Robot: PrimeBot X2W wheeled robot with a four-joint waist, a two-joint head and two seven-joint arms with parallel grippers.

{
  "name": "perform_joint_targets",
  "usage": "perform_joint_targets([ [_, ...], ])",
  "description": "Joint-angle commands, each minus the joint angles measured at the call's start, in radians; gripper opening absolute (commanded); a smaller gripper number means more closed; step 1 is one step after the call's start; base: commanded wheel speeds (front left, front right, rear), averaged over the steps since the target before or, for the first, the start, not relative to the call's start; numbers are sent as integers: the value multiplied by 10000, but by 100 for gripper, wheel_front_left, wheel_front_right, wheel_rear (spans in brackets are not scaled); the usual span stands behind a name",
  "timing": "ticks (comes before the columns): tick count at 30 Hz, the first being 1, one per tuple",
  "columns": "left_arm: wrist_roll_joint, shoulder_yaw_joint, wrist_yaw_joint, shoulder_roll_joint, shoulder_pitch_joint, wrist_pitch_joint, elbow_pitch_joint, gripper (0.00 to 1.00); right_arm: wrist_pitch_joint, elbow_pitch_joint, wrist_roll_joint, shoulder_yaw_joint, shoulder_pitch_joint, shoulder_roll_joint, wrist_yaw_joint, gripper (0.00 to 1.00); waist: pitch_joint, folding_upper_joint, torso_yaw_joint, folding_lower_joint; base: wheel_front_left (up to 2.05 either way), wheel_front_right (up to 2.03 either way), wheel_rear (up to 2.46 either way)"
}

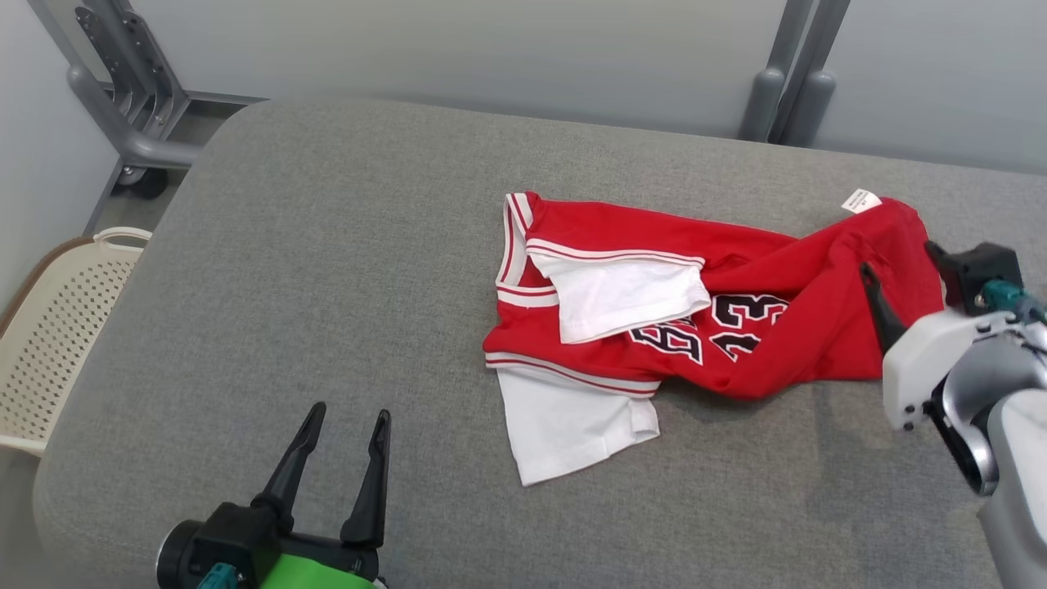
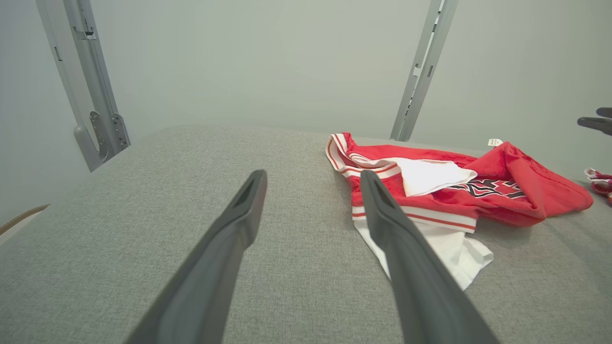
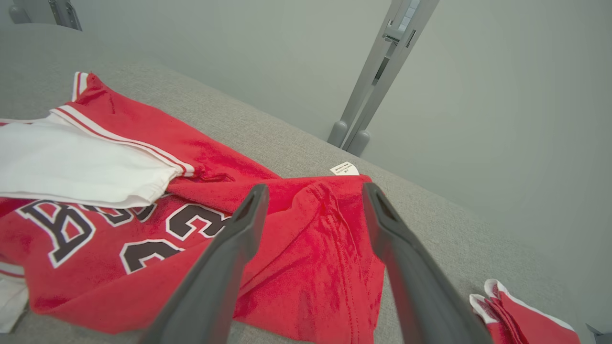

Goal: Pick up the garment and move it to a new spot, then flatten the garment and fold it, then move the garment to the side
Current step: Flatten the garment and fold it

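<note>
The garment [image 1: 761, 270] is a red jersey with white sleeves, red-and-white trim and black numbers. It lies crumpled on the right half of the grey padded table [image 1: 327, 286]. My right gripper [image 1: 900, 266] hovers open over the garment's right end, with the red cloth [image 3: 158, 138] lying loose below the right gripper [image 3: 314, 191]. My left gripper [image 1: 343, 421] stands open near the front edge, left of the garment and apart from it. From the left wrist, the left gripper [image 2: 311, 179] points at bare table, with the garment [image 2: 526, 191] to its right.
A beige perforated basket [image 1: 49, 335] stands off the table's left edge. Grey metal frame posts [image 1: 131, 98] [image 1: 789, 74] rise behind the table. Another small red-and-white cloth [image 3: 516, 310] lies just right of the garment. The table's left half is bare.
</note>
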Motion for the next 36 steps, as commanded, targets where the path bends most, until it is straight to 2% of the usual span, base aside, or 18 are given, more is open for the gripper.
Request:
perform_joint_targets([
  [1,21,84,-25,-29,137,-3,22,100,-66,-244,-40,-91,409,102,-10,100,-104,0,-40,0,0,0,0],
  [7,26,195,-25,-76,353,-3,199,100,-317,-1208,-243,-578,1956,763,-9,100,-434,0,-88,0,0,0,0],
  [15,20,667,242,-174,867,-3,505,100,-1778,-1565,-27,-1804,3228,2406,-9,100,-1164,0,-365,0,0,0,0],
  [18,-12,870,449,-198,960,-3,707,100,-2441,-1522,234,-1912,3505,2747,-10,100,-1341,0,-536,0,0,0,0],
  [22,-47,952,577,-139,1044,24,1056,100,-2936,-1313,303,-1730,3772,2897,-9,100,-1544,0,-777,0,0,0,0],
  [29,46,1121,784,58,1207,-1,1216,100,-3183,-1071,584,-1606,4128,3015,-9,100,-1839,0,-1228,0,0,0,0],
  [36,-84,1486,613,220,1374,-10,876,100,-3454,-960,771,-1258,4362,3020,-9,100,-1963,0,-1477,0,0,0,0],
])
